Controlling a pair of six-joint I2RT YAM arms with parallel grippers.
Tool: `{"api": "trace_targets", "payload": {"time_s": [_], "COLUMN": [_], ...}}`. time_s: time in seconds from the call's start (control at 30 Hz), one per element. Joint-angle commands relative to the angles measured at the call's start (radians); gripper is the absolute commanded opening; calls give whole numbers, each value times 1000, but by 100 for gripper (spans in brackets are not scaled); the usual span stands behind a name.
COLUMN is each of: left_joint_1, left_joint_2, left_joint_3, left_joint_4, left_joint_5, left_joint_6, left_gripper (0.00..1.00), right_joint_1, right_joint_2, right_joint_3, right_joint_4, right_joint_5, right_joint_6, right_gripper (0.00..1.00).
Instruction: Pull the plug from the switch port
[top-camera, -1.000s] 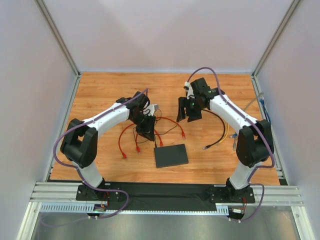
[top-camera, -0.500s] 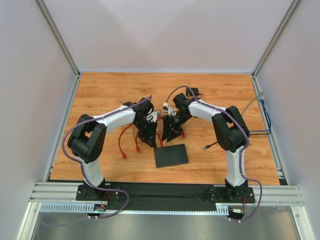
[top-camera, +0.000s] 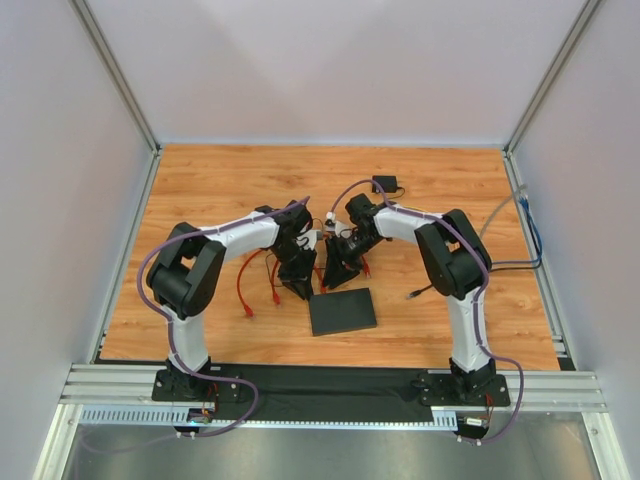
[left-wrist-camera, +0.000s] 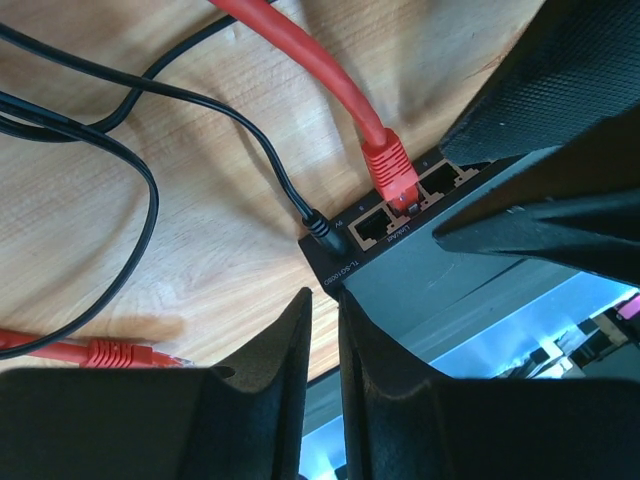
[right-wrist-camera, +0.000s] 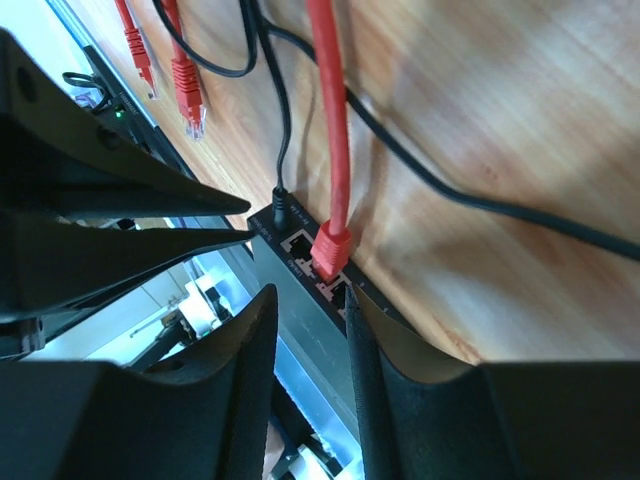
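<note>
Plug (right-wrist-camera: 331, 247) sits in switch (right-wrist-camera: 300, 300), just beyond right claw (right-wrist-camera: 310, 400).

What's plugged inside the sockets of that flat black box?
On the switch, a red plug sits in one socket and a black power plug at its corner. Both neighbouring sockets look empty; the jaws cover the rest.

worktop (top-camera: 200, 180): warm wood-grain boards, evenly lit | walls (top-camera: 330, 70): plain pale grey panels on three sides | corner posts (top-camera: 115, 75): aluminium struts rising at the back corners | near edge: slotted aluminium rail (top-camera: 330, 385) with a black plate across it
</note>
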Motion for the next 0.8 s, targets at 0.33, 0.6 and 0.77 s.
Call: {"api": "trace_targets", "payload": {"time_s": [0.33, 0.6, 0.77], "left_joint_1": [-3, -3, -3], "left_joint_2": [31, 35, 35], "left_joint_3": [43, 48, 55], "left_joint_4": [-16, -20, -22], "left_joint_5": [4, 3, 3], "left_joint_6": [3, 3, 2], "left_gripper": [24, 24, 24], "right_joint_1": [2, 2, 5], "right_joint_2": [62, 72, 84], "right_joint_3": [-17, -38, -41], "right_joint_4": [68, 89, 95], "right_joint_5": [-75, -102, -110], "right_joint_6": [28, 31, 40], "right_gripper": [30, 31, 30]}}
